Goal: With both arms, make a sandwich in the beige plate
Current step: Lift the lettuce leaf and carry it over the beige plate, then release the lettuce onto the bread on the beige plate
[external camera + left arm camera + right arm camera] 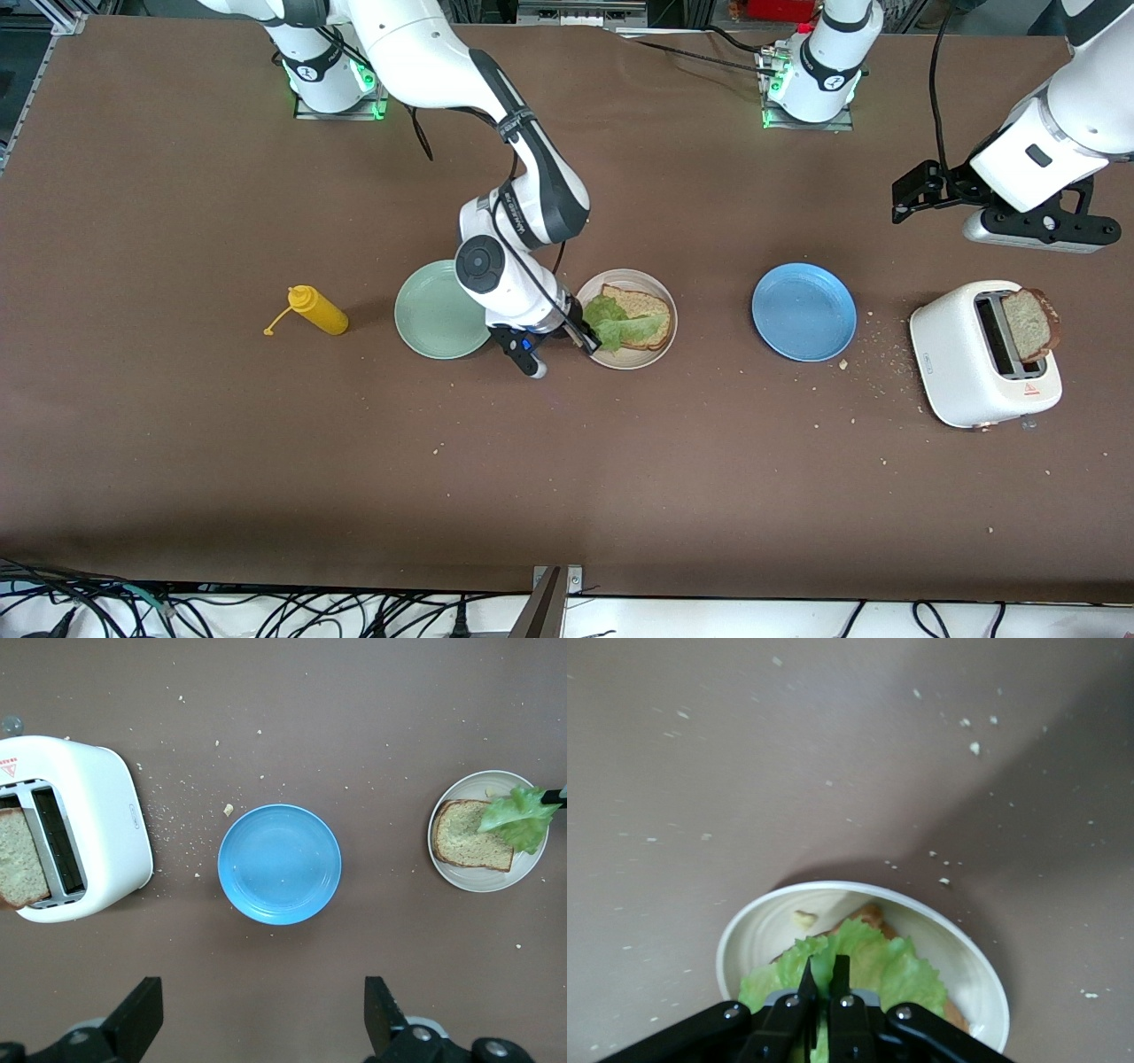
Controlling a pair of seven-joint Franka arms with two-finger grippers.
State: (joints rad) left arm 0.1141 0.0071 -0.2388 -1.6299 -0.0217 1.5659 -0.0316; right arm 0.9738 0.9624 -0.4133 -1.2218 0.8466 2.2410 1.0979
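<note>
Front view: the right gripper (586, 341) is down at the edge of the beige plate (660, 297). Its jaws are pinched tight on a green lettuce leaf (611, 323). The leaf sticks out from between the fingertips and lies over one slice of bread (640, 306) on the plate. The part of the bread on the side of the left arm's end of the table is bare.

In the right wrist view, the two thin fingers (808, 983) sit close together with the lettuce (877, 966) caught between them. The leaf spreads out past the tips over the plate (762, 930).

A mint plate (434, 315) is just beside the beige plate, toward the right arm's end. A yellow bottle (316, 310) lies farther that way.

The left gripper (904, 199) waits in the air, above the table near the toaster (961, 372). Its jaws are wide open and hold nothing. A second slice (1028, 323) stands in the toaster slot. A blue plate (803, 312) sits between the toaster and the beige plate. Crumbs (873, 354) lie near the toaster.
</note>
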